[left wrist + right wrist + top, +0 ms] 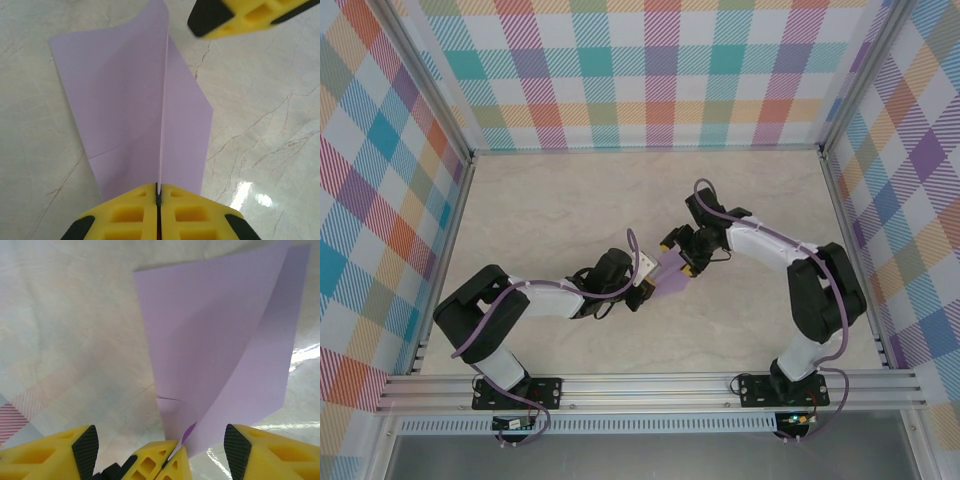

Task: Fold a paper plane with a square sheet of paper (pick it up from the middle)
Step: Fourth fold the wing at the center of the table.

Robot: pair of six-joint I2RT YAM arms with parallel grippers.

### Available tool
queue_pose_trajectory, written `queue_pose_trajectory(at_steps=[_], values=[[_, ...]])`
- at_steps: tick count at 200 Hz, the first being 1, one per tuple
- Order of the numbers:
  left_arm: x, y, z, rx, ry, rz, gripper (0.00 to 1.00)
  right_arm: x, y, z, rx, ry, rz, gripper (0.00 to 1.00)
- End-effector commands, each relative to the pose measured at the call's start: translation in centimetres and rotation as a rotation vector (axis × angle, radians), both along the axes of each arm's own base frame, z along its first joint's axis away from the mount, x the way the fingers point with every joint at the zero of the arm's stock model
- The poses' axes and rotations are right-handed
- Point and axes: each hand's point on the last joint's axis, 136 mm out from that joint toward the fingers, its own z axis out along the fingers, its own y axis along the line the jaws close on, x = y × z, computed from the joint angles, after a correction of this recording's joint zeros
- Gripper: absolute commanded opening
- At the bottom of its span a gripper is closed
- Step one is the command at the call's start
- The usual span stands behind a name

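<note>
Paper at centre of the pale marbled worktop (550, 210), between the two arms, which met there from either side. The lavender sheet (130, 105) was part-folded: one straight centre crease stood up as a thin ridge, and the two flaps fell away to left and right of it. The wider flap curved up off the worktop to the ridge, with a fainter crease line across its near corner. The other flap sloped down to the surface.

Left hand (158, 200): yellow fingers pressed together, pinching the raised ridge at the sheet's near end. The crease ran straight out from the seam between the two fingertips.

Right hand (678, 257): spread wide, holding nothing. In its wrist view its two yellow fingers (45, 455) stood far apart at the lower corners, black pads facing inward. The left hand's closed tips sat between them, with a sliver of lavender caught in the seam. From this side the sheet rose and curled above them, its far edge lifted off the worktop. A small bent corner showed low beside the pinch. One right finger hung just beyond the sheet's far end in the left wrist view. Whether it touched the paper I could not tell.

Plaid cloth walls (650, 70) enclosed the worktop on three sides. An aluminium rail (650, 385) ran along the near edge, carrying both arm bases.
</note>
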Motion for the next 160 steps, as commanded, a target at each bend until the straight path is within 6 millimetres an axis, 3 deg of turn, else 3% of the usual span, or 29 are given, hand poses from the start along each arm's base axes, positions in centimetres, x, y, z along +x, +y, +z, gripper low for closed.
queue_pose_trajectory(at_steps=[1,67,160], values=[[-0.3,-0.3,0.2,-0.064,0.059,0.046,0.07,-0.1,-0.3,1.1,0.023,-0.13,0.085,0.7],[-0.6,-0.2,-0.4,-0.158,0.239,0.188,0.06,-1.3,0.6,0.4,0.144,-0.312,0.201,0.66],[-0.4,0.1,-1.3,-0.259,0.445,0.377,0.04,-2.6,0.2,-2.7,0.174,-0.315,0.199,0.58]])
